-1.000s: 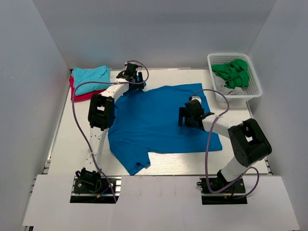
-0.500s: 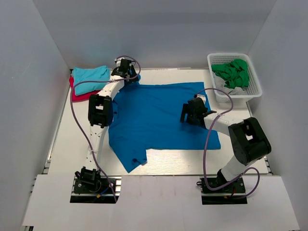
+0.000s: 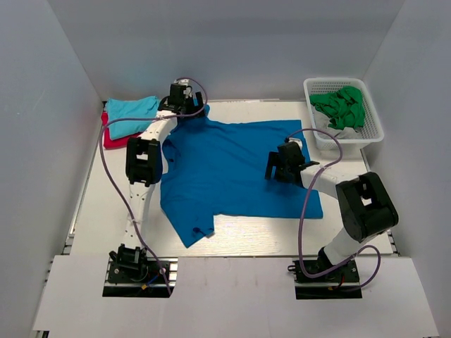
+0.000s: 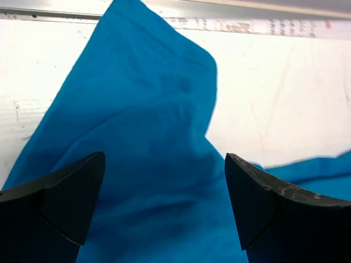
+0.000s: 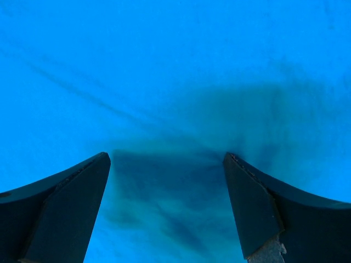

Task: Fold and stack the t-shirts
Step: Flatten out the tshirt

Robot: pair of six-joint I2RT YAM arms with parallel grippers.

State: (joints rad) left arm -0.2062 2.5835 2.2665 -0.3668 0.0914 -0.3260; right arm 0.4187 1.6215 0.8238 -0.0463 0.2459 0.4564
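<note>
Both my pincers stand with jaws wide apart and nothing clamped. The left gripper (image 3: 183,103) hovers over the far-left sleeve of the royal-blue t-shirt (image 3: 232,169). The right gripper (image 3: 283,166) sits low over the shirt's right side, its shadow dark on the cloth under the fingers.

Over the last second my left arm has swung farther toward the back-left corner, and the sleeve beneath it now shows as a point stretched toward the back. The right pincer has barely shifted. I read this as the spreading step nearly finished: the shirt lies mostly flat, with no fold made yet.

Just left of my left pincer the turquoise t-shirt (image 3: 132,108) lies over the red t-shirt (image 3: 113,137), near enough to snag, so room is tight that way. Beyond its fingertips the sleeve tip ends close to the far edge of the table (image 3: 106,211). Right of my right pincer comes the shirt's edge, then the basket (image 3: 370,135) holding green cloth (image 3: 342,105). Behind my left pincer, toward me, the other sleeve lies near the front edge.
</note>
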